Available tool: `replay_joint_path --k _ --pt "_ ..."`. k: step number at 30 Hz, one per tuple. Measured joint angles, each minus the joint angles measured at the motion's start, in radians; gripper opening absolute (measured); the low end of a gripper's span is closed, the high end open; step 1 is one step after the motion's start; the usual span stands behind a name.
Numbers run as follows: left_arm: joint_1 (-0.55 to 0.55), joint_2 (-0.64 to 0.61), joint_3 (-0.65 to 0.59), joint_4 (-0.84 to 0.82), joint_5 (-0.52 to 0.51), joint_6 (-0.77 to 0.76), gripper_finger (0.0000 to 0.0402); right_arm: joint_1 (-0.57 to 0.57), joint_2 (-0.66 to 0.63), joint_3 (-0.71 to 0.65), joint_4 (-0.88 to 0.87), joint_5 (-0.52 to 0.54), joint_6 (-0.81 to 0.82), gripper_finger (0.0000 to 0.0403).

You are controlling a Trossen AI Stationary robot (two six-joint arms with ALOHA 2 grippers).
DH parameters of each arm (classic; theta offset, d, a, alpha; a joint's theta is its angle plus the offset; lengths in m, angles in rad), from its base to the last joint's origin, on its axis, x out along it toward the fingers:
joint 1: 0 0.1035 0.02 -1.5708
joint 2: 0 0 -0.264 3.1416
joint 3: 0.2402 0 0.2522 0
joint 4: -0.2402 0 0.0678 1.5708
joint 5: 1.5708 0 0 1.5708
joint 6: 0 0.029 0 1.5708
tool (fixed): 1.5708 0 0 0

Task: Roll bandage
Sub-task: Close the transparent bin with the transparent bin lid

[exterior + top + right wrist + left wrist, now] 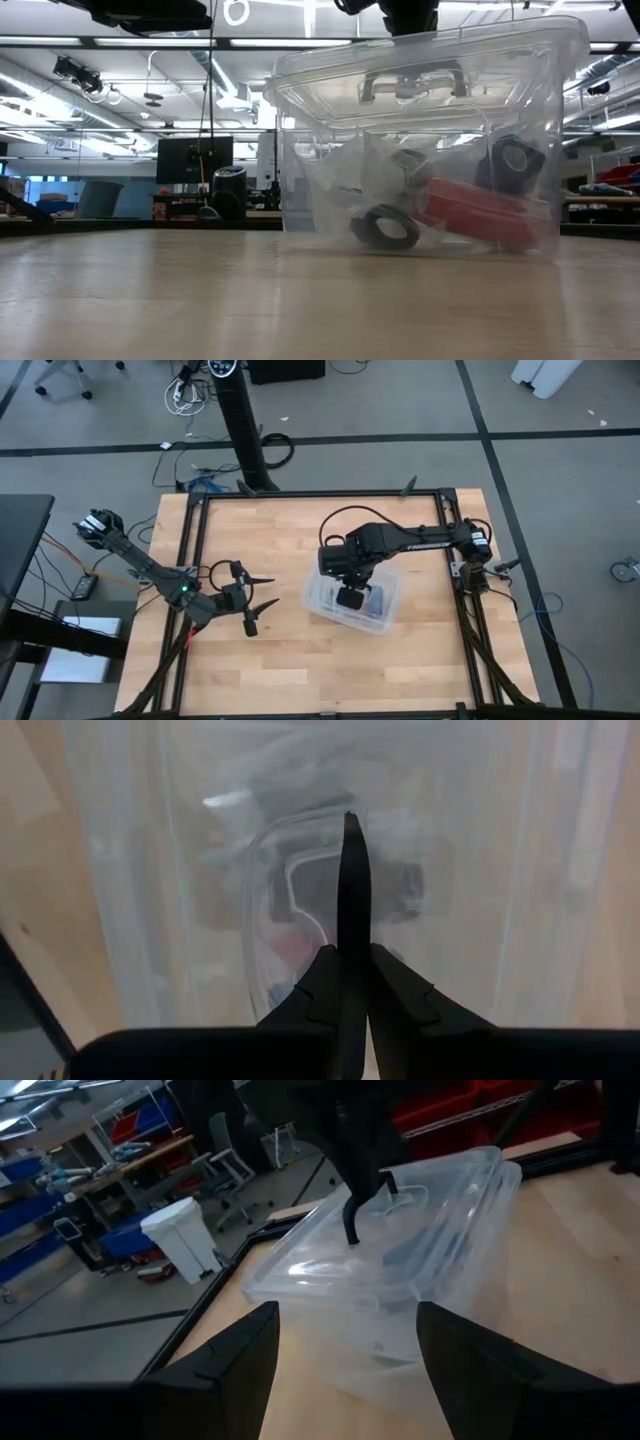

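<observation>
- Hanging straight down over the clear tub, pinched fully together: right gripper, tips at the lid handle, touching it or just above, cannot tell; nothing seen gripped.
- Spread wide and holding nothing: left gripper, high over the table, beside the tub and aimed at it, apart from it.
- Inside the tub, behind its closed lid: a dark roll on the floor, a red thing beside it.
- Bandage: not made out for certain; possibly that dark roll.
- Between both grippers and the contents: the tub's wall and lid.
</observation>
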Motion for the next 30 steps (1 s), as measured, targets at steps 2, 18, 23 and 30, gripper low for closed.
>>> replay_joint_path --k 2,18,23,30 --pt "0.000 0.000 0.000 0.001 0.000 -0.007 0.0241 0.000 0.000 0.000 0.033 -0.009 -0.020 0.0034" --pt "0.011 0.007 0.000 0.067 0.062 -0.017 0.0240 0.042 -0.022 0.000 0.128 0.046 -0.064 0.0230" --pt "0.093 0.068 0.001 0.197 0.154 0.010 0.0218 0.098 -0.055 0.000 0.031 0.272 -0.071 0.0153" --pt "0.203 0.163 0.005 0.238 0.336 -0.039 0.0146 0.199 -0.094 -0.019 0.040 0.333 -0.011 0.0014"
